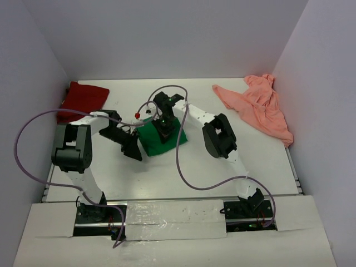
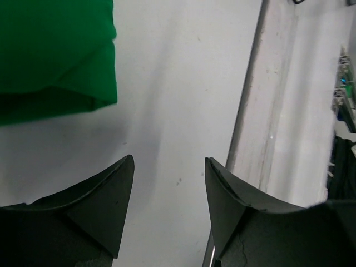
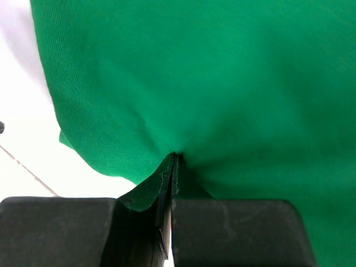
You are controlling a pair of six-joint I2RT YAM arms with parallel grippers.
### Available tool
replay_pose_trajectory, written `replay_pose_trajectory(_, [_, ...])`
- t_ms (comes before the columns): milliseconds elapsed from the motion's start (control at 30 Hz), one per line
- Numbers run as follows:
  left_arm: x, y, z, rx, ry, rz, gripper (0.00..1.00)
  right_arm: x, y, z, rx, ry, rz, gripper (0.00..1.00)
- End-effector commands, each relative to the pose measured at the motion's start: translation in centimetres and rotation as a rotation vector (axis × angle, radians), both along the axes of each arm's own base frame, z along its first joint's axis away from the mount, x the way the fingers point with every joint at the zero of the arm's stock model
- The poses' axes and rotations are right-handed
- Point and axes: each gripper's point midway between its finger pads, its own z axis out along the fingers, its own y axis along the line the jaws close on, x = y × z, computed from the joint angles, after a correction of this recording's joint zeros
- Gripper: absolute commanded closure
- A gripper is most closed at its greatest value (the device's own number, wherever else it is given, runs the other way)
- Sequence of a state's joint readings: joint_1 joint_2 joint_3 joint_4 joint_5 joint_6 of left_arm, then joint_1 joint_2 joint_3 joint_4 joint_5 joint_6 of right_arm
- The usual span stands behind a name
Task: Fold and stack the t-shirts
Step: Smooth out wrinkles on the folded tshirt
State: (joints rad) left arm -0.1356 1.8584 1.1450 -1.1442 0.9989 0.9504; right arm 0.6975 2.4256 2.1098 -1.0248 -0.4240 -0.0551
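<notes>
The bright green t-shirt (image 1: 160, 139) lies folded into a rough rectangle at the table's middle. My right gripper (image 1: 164, 129) is over it and is shut on its hemmed edge; in the right wrist view the green cloth (image 3: 211, 89) fills the frame and is pinched between the jaws. My left gripper (image 1: 132, 149) is open and empty just left of the green shirt, low over the table; its wrist view shows a folded corner of the green shirt (image 2: 55, 50) at upper left, apart from the fingers (image 2: 114, 194). The dark red t-shirt (image 1: 83, 97) lies folded at far left. The salmon-pink t-shirt (image 1: 258, 105) lies crumpled at far right.
White walls close the table on the left, back and right. A metal rail (image 1: 172, 200) runs along the near edge, also showing in the left wrist view (image 2: 250, 111). Purple cables (image 1: 192, 181) loop over the table beside both arms.
</notes>
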Motion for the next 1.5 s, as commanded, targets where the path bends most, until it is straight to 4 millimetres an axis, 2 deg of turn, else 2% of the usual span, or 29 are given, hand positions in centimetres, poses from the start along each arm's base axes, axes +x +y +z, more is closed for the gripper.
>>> replay_pose_trajectory(0, [2.8,-0.4,1.0,0.034,-0.121,0.111,0.37,4.3,-0.5,3.8,0.034,-0.149,-0.064,1.0])
replay_pose_trajectory(100, [5.2,0.3,0.0,0.122,-0.203,0.24,0.37,4.5,-0.2,4.3,0.05,-0.162,-0.064,1.0])
replay_pose_trajectory(167, [6.5,0.9,0.0,0.166,-0.27,0.304,0.37,4.7,-0.2,4.4,0.05,-0.17,-0.068,1.0])
replay_pose_trajectory(300, [9.0,1.3,-0.6,0.21,-0.312,0.472,0.37,6.1,0.6,5.4,0.09,-0.219,-0.106,1.0])
replay_pose_trajectory(367, [10.2,1.1,-0.4,0.192,-0.349,0.503,0.38,6.7,1.1,5.9,0.115,-0.246,-0.119,1.0])
replay_pose_trajectory(467, [10.8,0.2,-0.3,0.146,-0.339,0.512,0.38,8.0,2.3,6.8,0.162,-0.271,-0.162,1.0])
replay_pose_trajectory(567, [10.7,-1.2,0.3,0.087,-0.317,0.494,0.39,9.4,3.1,7.6,0.196,-0.316,-0.211,1.0])
replay_pose_trajectory(667, [9.7,-3.3,1.6,0.013,-0.301,0.451,0.39,10.7,3.4,8.0,0.218,-0.359,-0.274,1.0])
replay_pose_trajectory(700, [8.7,-4.6,2.3,-0.032,-0.281,0.408,0.39,11.1,3.6,8.5,0.229,-0.372,-0.284,1.0])
replay_pose_trajectory(800, [7.0,-6.4,2.7,-0.065,-0.264,0.321,0.39,11.8,3.4,8.4,0.212,-0.385,-0.3,1.0])
replay_pose_trajectory(833, [5.6,-7.3,2.5,-0.067,-0.236,0.273,0.39,12.2,3.4,8.7,0.215,-0.395,-0.309,1.0])
replay_pose_trajectory(900, [4.5,-8.0,1.9,-0.057,-0.231,0.226,0.39,12.3,3.0,8.7,0.211,-0.391,-0.314,1.0])
replay_pose_trajectory(1000, [3.4,-7.8,0.7,-0.008,-0.21,0.204,0.39,12.3,2.4,8.3,0.203,-0.379,-0.319,1.0])
replay_pose_trajectory(1100, [3.9,-6.8,-0.1,0.071,-0.237,0.243,0.39,12.3,1.9,8.1,0.196,-0.375,-0.318,1.0])
replay_pose_trajectory(1233, [6.4,-4.2,-1.0,0.238,-0.364,0.389,0.39,12.1,1.3,8.2,0.179,-0.392,-0.297,1.0])
replay_pose_trajectory(1267, [7.4,-2.9,-1.1,0.299,-0.425,0.448,0.39,12.3,1.1,8.8,0.175,-0.42,-0.289,1.0])
replay_pose_trajectory(1300, [8.0,-2.3,-0.9,0.323,-0.443,0.498,0.39,12.5,0.5,8.5,0.151,-0.455,-0.274,1.0])
replay_pose_trajectory(1333, [8.1,-1.8,-0.3,0.324,-0.469,0.531,0.41,13.2,-0.4,9.6,0.115,-0.528,-0.294,1.0])
replay_pose_trajectory(1400, [8.5,-1.7,0.7,0.295,-0.497,0.567,0.41,13.8,-1.5,9.9,0.069,-0.623,-0.242,1.0])
replay_pose_trajectory(1433, [8.5,-1.8,1.8,0.26,-0.509,0.572,0.4,14.7,-2.9,10.3,-0.006,-0.702,-0.274,0.98])
replay_pose_trajectory(1467, [8.1,-2.1,2.3,0.223,-0.503,0.554,0.39,15.1,-3.7,11.0,-0.032,-0.751,-0.282,0.89])
